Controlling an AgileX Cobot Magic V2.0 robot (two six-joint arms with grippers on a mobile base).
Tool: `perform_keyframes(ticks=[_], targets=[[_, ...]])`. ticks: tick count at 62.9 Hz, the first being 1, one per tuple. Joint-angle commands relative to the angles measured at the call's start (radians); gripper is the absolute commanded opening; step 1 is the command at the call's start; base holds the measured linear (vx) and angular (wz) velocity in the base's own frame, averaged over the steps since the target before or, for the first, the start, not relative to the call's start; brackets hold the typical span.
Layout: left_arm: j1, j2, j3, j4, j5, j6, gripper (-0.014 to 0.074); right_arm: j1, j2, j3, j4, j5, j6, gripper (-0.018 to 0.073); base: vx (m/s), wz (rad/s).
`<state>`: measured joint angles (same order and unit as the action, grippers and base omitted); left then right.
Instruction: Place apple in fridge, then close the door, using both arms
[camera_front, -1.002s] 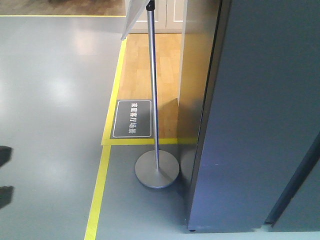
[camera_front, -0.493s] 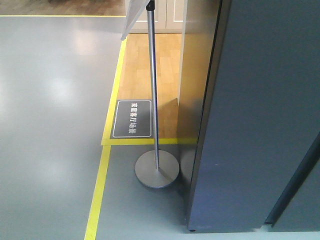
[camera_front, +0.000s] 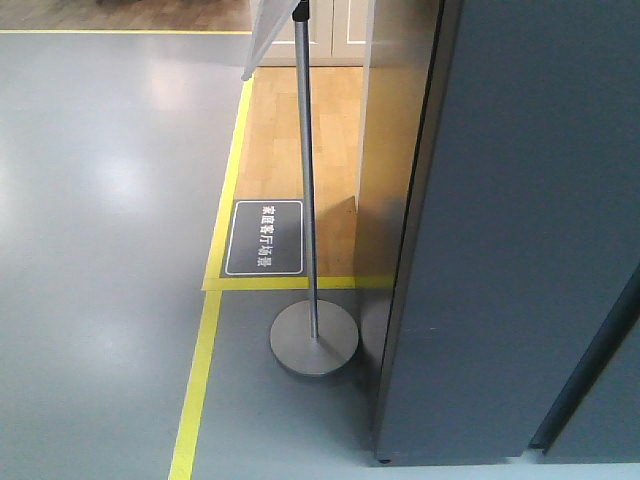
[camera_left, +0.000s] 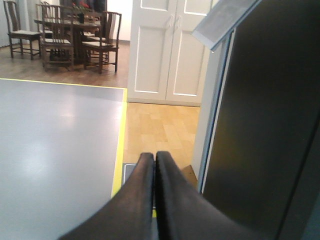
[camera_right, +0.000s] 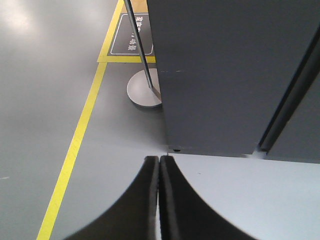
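**A:** What stands around the fridge (camera_front: 520, 230)?

**B:** In the front view its dark grey outer side fills the right half of the picture. Just left of its lower corner stands a sign stand: a round grey base (camera_front: 314, 338) on the floor, with a thin metal pole (camera_front: 306, 160) rising to a tilted board (camera_front: 268, 35) at the top edge. The base sits near the fridge corner, but I cannot tell if they touch.

**A:** And the floor?

**B:** Grey, with yellow tape lines (camera_front: 196, 380) framing a patch of wood flooring (camera_front: 290, 140). A dark floor label (camera_front: 266, 238) with white characters lies on that patch, behind the pole.

**A:** Anything further off?

**B:** The left wrist view shows white panelled doors (camera_left: 167, 50) and, beyond, a dark wooden dining table with chairs (camera_left: 75, 32).

**A:** The end effectors?

**B:** The left end effector (camera_left: 154, 165) has its two black fingers pressed together, with nothing between them. The right end effector (camera_right: 159, 167) is likewise clenched and empty, pointing down at the floor before the fridge's foot.

**A:** The apple? The fridge's inside?

**B:** Neither is visible; only outer grey panels show.
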<state>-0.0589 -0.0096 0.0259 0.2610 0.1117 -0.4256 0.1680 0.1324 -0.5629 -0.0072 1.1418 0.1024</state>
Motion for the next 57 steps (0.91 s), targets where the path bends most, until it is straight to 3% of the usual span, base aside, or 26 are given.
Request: perform_keyframes(ticks=[1,10,31,37,51,57], targets=[[0.023,-0.019,0.026,-0.003,-0.052,-0.011,-0.0006,-0.005,0.015,-0.021,-0.006,-0.057,-0.003,-0.0003,0.0,0.0],[0.054,-0.017,0.027,-0.002,-0.054,-0.01,-0.0006,-0.005,0.015,-0.021,-0.006,-0.057,-0.003,-0.0003,0.0,0.0],[0.054,-0.018,0.029,0.0,-0.077,0.013,-0.0006,-0.005,0.015,-0.021,-0.005,-0.057,-0.003,-0.0003,0.0,0.0],[0.054,-0.018,0.029,-0.014,-0.092,0.085,-0.0006,-0.005,0.015,-0.021,-0.005,-0.057,-0.003,-0.0003,0.0,0.0],[0.054,-0.018,0.029,-0.251,-0.145,0.363,-0.0006,-0.005,0.015,-0.021,-0.005,-0.057,-0.003,-0.0003,0.0,0.0],[0.055,-0.018,0.029,-0.256,-0.199,0.375,-0.0006,-0.005,0.015,-0.021,-0.005,-0.057,-0.003,-0.0003,0.0,0.0]])
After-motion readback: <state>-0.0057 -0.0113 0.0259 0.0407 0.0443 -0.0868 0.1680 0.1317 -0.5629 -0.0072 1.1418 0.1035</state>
